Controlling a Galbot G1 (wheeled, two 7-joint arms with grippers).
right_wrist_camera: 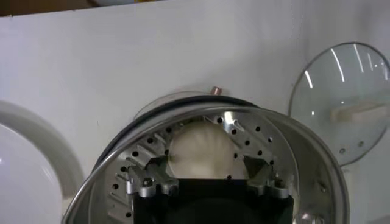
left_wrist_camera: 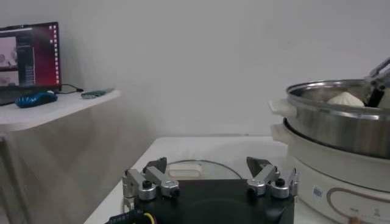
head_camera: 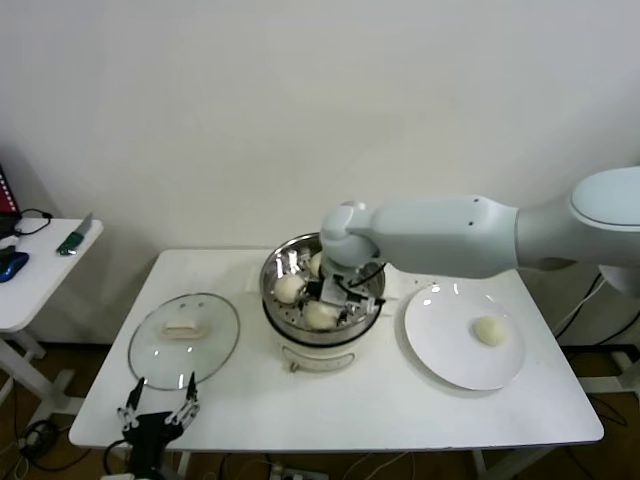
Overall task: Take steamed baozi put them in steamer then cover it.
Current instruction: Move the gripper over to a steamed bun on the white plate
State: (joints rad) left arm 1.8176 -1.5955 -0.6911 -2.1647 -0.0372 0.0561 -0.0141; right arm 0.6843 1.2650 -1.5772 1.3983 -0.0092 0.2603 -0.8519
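Right end effector [right_wrist_camera: 207, 173] open around baozi [right_wrist_camera: 201, 152] in steamer [right_wrist_camera: 292, 146].

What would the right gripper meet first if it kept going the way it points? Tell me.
Probably the baozi directly between the open right gripper's fingers, resting on the steamer's perforated floor; depth is unclear.

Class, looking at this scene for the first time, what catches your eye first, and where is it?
The right tool hangs open inside the steamer at the table's middle, over a baozi. The glass cover lies flat on the table left of it. One baozi remains on the white plate to the right.
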